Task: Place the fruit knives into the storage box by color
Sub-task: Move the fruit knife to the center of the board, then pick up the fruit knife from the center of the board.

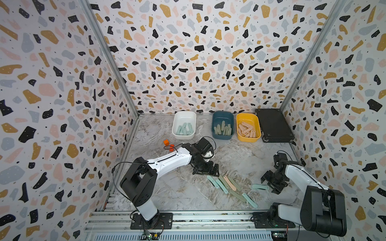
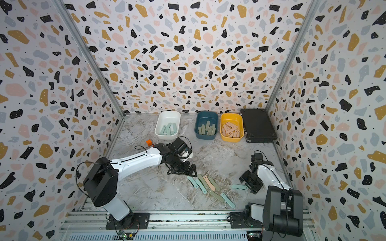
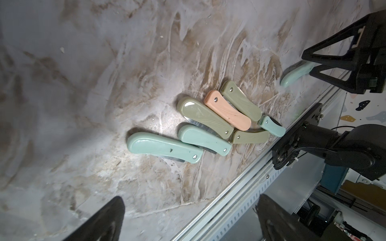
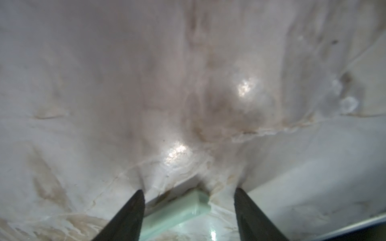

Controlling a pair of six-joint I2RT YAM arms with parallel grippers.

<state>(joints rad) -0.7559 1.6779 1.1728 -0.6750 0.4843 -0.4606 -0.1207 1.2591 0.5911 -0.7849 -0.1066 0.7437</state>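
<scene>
1. The left gripper (image 1: 208,170) (image 3: 190,198) has its jaws spread wide and empty, and sits at the far end of the loose pile.
2. The loose pile of seven folded plastic fruit knives (image 1: 228,185) (image 3: 208,125) lies on the marble-pattern tabletop (image 1: 167,187): three mint-blue, three sage green and one peach-pink, touching or overlapping.
3. The right gripper (image 1: 269,185) (image 4: 189,191) is low on the table with its jaws apart. They straddle one end of the lone mint-blue folded knife (image 1: 259,186) (image 4: 177,212), and a gap shows at one finger, so it is not clamped.
4. At the far edge, the white rounded plastic tub (image 1: 182,136) holds mint-blue knives, the dark teal tub (image 1: 222,136) sage ones and the mustard yellow tub (image 1: 249,139) peach-pink ones.
5. The flat black case (image 1: 273,125) sits beside the yellow tub.
6. Two small orange blocks (image 1: 166,142) lie near the white tub.
</scene>
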